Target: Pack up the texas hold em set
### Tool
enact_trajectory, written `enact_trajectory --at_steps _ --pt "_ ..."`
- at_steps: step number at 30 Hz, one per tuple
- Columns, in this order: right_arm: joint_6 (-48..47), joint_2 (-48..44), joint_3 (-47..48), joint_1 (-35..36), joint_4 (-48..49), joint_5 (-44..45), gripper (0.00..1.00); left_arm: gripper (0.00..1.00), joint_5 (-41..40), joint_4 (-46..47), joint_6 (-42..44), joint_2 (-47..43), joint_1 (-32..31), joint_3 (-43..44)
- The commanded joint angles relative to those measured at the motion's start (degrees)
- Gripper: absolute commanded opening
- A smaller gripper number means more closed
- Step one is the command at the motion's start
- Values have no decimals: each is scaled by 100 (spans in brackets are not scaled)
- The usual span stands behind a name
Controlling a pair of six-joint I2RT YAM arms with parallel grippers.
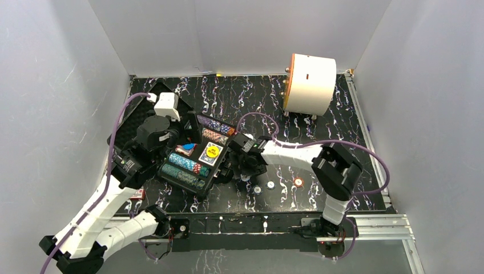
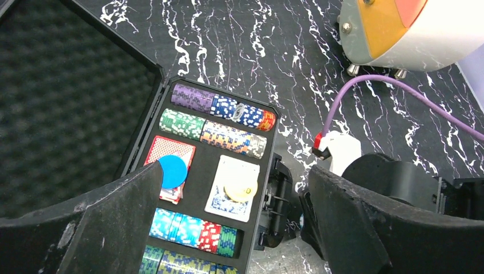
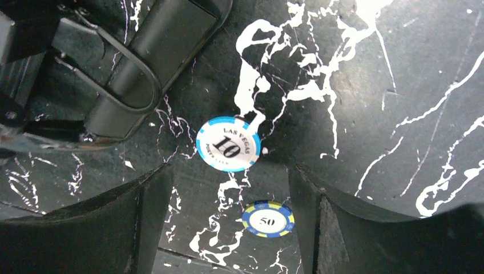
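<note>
The black case lies open left of centre, its foam lid flat behind it. Rows of multicoloured chips fill its slots. A blue button rests on the red deck, and a yellow button on the blue deck. My left gripper hangs open above the decks, holding nothing. My right gripper is open over the table beside the case handle. A 50 chip lies between its fingers, with a light-blue 10 chip just past the fingertips.
Three loose chips lie on the black marbled table right of the case, the farthest orange-rimmed. A large white cylinder with an orange face stands at the back right. A small red object lies by the left arm. White walls enclose the table.
</note>
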Motion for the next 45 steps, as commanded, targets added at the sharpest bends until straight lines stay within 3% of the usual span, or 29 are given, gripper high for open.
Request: enact_trajectory --at_steps 1,12,18,26,32,45 --pt "-172 302 446 79 -221 185 80 98 -266 110 86 -135 -14 -76" --pt "-624 776 680 247 -310 408 66 98 -29 -16 18 53 -14 89" --pt "-794 523 272 242 229 303 62 98 -57 -78 -49 122 -14 176" --pt "-723 838 387 246 110 525 61 98 -11 -125 -96 179 -14 206" --pt "-713 860 381 246 146 646 53 98 111 -130 -96 166 -14 215" --pt "-539 989 477 244 8 873 58 98 165 -139 -167 159 -14 132"
